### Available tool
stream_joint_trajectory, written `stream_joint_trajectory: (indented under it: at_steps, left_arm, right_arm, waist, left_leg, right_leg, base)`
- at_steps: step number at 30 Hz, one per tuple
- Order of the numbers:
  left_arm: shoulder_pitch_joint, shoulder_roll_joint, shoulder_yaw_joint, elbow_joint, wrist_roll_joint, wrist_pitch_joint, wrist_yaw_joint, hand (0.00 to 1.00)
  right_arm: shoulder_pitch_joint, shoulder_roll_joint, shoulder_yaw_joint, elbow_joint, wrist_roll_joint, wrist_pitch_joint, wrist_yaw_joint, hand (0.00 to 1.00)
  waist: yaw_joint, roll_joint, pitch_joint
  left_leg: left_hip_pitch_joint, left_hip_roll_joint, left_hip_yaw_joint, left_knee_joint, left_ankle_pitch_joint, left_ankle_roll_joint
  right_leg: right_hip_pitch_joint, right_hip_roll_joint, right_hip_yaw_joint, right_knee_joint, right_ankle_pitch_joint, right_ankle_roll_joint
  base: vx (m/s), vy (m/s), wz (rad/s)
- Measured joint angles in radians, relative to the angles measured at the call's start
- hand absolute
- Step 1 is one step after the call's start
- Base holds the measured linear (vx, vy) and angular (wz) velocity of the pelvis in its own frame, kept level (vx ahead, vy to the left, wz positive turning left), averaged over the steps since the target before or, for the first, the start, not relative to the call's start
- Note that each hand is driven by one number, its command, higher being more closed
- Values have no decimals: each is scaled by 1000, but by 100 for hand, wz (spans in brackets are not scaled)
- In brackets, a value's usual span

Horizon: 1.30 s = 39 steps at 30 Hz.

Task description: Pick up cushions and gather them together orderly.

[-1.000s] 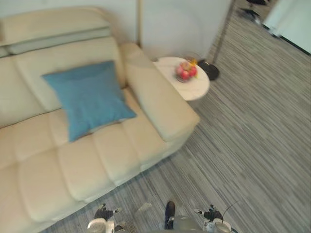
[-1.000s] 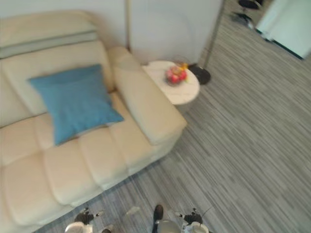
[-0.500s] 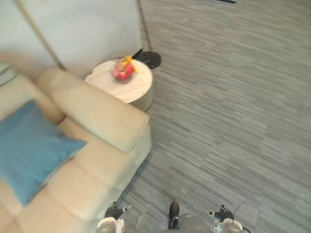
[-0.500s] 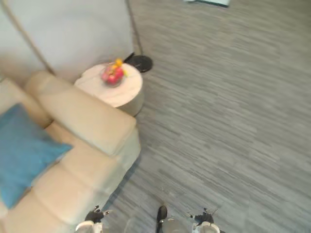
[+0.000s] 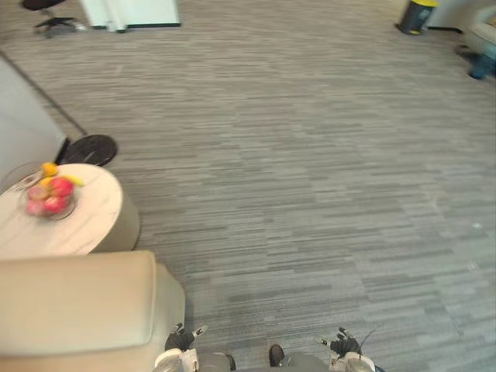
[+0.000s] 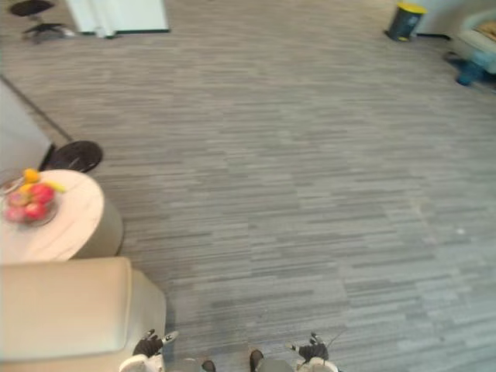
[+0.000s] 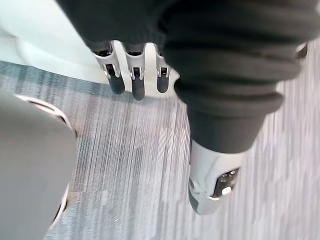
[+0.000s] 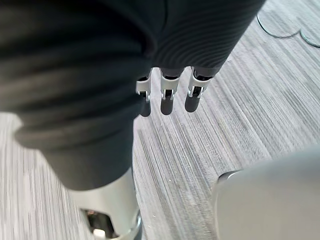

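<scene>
Starting right at the bottom edge: catching the left hand (image 7: 137, 82) hanging over the grey striped carpet (image 5: 310, 201) with fingers straight and slack, gripping nothing. Same story for the right hand (image 8: 167, 100) on the other side, with fingers loose and straight, palm empty, above bare carpet. Just beside the left hand, meeting the cream sofa arm (image 5: 77, 310), broad and padded, down in the lower left corner. Next out, 1 round pale side table (image 5: 97, 229), tucked just beyond the sofa arm, carrying 1 glass bowl of fruit (image 5: 48, 198) with red and yellow pieces. Behind the table, spotting a flat black round base (image 5: 89, 149) on the floor, with a thin pole slanting up from it. Then a long open stretch of carpet. Way out at the far edge, picking up a dark bin with a yellow top (image 5: 415, 15), and in the far right corner 1 blue thing (image 5: 482, 63) on the floor next to a pale piece of furniture (image 6: 474, 31); possibly a cushion, too small to tell. Far left, glimpsing the black legs of a chair (image 5: 46, 15).
</scene>
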Motion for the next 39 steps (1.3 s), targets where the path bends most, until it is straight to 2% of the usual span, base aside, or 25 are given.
stream_joint_trajectory:
  at_steps: [2,3,4,7,8,10,11,12,13,14,15,16,17,19,21,24,26,27,30,31,32,34,36,37,39]
  left_arm:
    - [-12,11,-42,20,-2,6,-2,0]
    - [-18,10,-47,25,-2,6,-3,0]
    - [-35,5,-52,38,-2,6,-4,0]
    - [-63,6,-88,53,-2,6,-3,0]
    - [-68,21,-92,58,-4,6,-3,0]
    - [-60,49,-89,59,-10,6,-2,0]
    - [-38,57,-73,66,-10,7,1,0]
    - [-30,50,-67,68,-10,6,0,0]
    - [-29,44,-53,68,-10,7,0,0]
    - [-28,30,-33,51,-11,6,-2,0]
    - [-30,24,-28,47,-16,5,-1,0]
    - [-28,14,-15,45,-22,4,-1,0]
    - [-27,0,-5,24,-30,4,4,0]
    - [-26,-1,-14,2,-29,3,2,0]
    - [-27,-16,-15,-31,-28,0,2,0]
    - [-27,-18,-32,-38,-19,-15,-1,0]
    - [-15,-11,-30,-56,-17,-16,-3,0]
    - [-12,2,-31,-64,-16,-13,-3,0]
    - [-13,7,-33,-71,-4,-12,-2,0]
    - [-18,14,-45,-63,3,-7,-1,0]
    - [-22,18,-61,-55,3,-1,-1,0]
    - [-26,23,-98,-38,3,5,0,0]
    - [-44,19,-123,-22,3,6,1,0]
    - [-50,17,-131,-17,4,6,1,0]
    - [-67,15,-166,-4,5,7,1,0]
  right_arm:
    - [-20,-7,-6,35,0,3,0,0]
    - [-23,-11,-6,39,0,2,0,0]
    - [-34,-29,-7,49,0,2,1,0]
    - [-62,-52,-23,60,2,3,1,0]
    - [-73,-54,-24,59,1,3,0,0]
    - [-66,-42,-24,65,1,4,1,0]
    - [-49,-37,-28,71,2,3,3,0]
    - [-51,-42,-26,72,0,3,1,0]
    - [-51,-43,-25,72,1,2,2,0]
    - [-49,-50,-25,72,2,2,1,0]
    - [-46,-52,-24,73,3,3,-1,0]
    - [-43,-57,-25,73,4,3,-2,0]
    - [-38,-64,-27,82,8,4,-5,0]
    - [-35,-61,-43,95,25,4,-5,0]
    - [-31,-42,-74,69,66,4,-7,0]
    - [-36,-24,-92,57,89,-3,-10,0]
    - [-25,-10,-83,58,90,1,-11,0]
    - [-22,10,-83,50,90,2,-12,0]
    - [-12,32,-82,16,90,2,-7,0]
    - [-10,43,-82,16,90,0,-7,0]
    - [-8,42,-84,11,91,-6,-4,0]
    - [-6,32,-85,10,91,-9,-2,0]
    - [-9,27,-85,11,91,-11,0,0]
    - [-15,23,-85,18,91,-12,0,0]
    - [-29,8,-84,26,91,-13,-2,0]
  waist:
    - [-2,-1,-1]
    - [-3,1,0]
    - [-5,26,14]
    - [-12,50,34]
    - [-17,54,36]
    - [-21,13,26]
    - [-23,-8,13]
    - [-23,5,3]
    - [-35,0,0]
    - [-40,5,5]
    - [-37,23,18]
    - [-29,37,35]
    - [-15,38,44]
    - [-5,31,48]
    - [5,30,50]
    - [16,30,50]
    - [26,6,42]
    - [27,-12,23]
    - [42,-34,25]
    - [35,-40,27]
    - [26,-42,27]
    - [9,-35,29]
    - [1,-29,28]
    - [-3,-26,28]
    - [-17,-11,31]
  left_leg:
    - [32,0,11,-3,0,0]
    - [39,2,7,-4,0,0]
    - [63,20,1,-18,0,0]
    - [118,59,5,-59,-5,-9]
    - [133,93,10,-63,-8,-45]
    - [162,102,16,-65,0,-83]
    - [192,131,6,-37,-16,-129]
    - [175,166,7,17,-12,-137]
    - [85,212,-28,217,34,-156]
    - [8,245,-73,382,106,-95]
    - [-53,276,-97,529,132,-37]
    - [-89,287,-114,649,98,-10]
    - [-133,255,-144,732,53,-27]
    - [-192,189,-156,727,8,-34]
    - [-317,94,-158,543,-34,-22]
    - [-368,-5,-227,94,65,-35]
    - [-355,-31,-237,51,199,-11]
    - [-353,-51,-222,88,198,22]
    - [-296,-34,-125,144,85,46]
    - [-240,-45,-116,130,53,51]
    - [-180,-57,-115,110,25,50]
    - [-68,-60,-105,55,2,46]
    - [67,-49,-94,-61,-1,41]
    - [93,-39,-91,-84,-3,37]
    - [138,-6,-77,-146,-14,18]
  right_leg:
    - [27,-16,-149,-43,-1,-48]
    - [32,-11,-152,-49,2,-51]
    - [21,0,-150,-13,4,-45]
    - [-70,-62,-228,144,-95,-23]
    - [-117,-92,-261,160,-91,-19]
    - [-133,-123,-247,73,-14,-25]
    - [-127,-99,-220,35,59,-75]
    - [-118,-72,-223,32,49,-89]
    - [-91,-37,-219,-8,24,-100]
    - [-52,-6,-211,-50,24,-107]
    - [-3,25,-190,-94,27,-118]
    - [48,50,-158,-124,24,-127]
    - [113,65,-109,-161,21,-131]
    - [197,68,-40,-224,21,-132]
    - [307,71,48,-309,12,-124]
    - [352,66,128,-316,-50,-97]
    - [393,47,184,-306,-98,-63]
    - [399,17,213,-299,-118,-39]
    - [300,-18,274,-5,-142,10]
    - [217,-38,253,217,-114,87]
    - [153,-64,227,377,-101,118]
    - [94,-93,162,482,-130,84]
    - [18,-106,41,391,-173,33]
    - [-11,-95,19,336,-175,27]
    - [-125,-47,-26,84,-88,4]
  base:
    - [256,-94,-82]
    - [243,-141,-82]
    - [215,-148,-81]
    - [198,-151,-58]
    - [263,-216,-37]
    - [352,-296,-30]
    - [416,-380,-42]
    - [507,-501,-40]
    - [403,-411,-34]
    - [404,-390,-40]
    - [395,-315,-68]
    - [392,-240,-109]
    - [484,-237,-134]
    - [422,-139,-114]
    - [531,-64,-111]
    - [484,88,-90]
    - [490,146,-83]
    - [594,141,-80]
    - [571,160,-83]
    - [618,224,-51]
    - [609,184,-27]
    - [492,101,-9]
    - [470,28,-16]
    - [456,-17,-16]
    - [459,-54,-12]
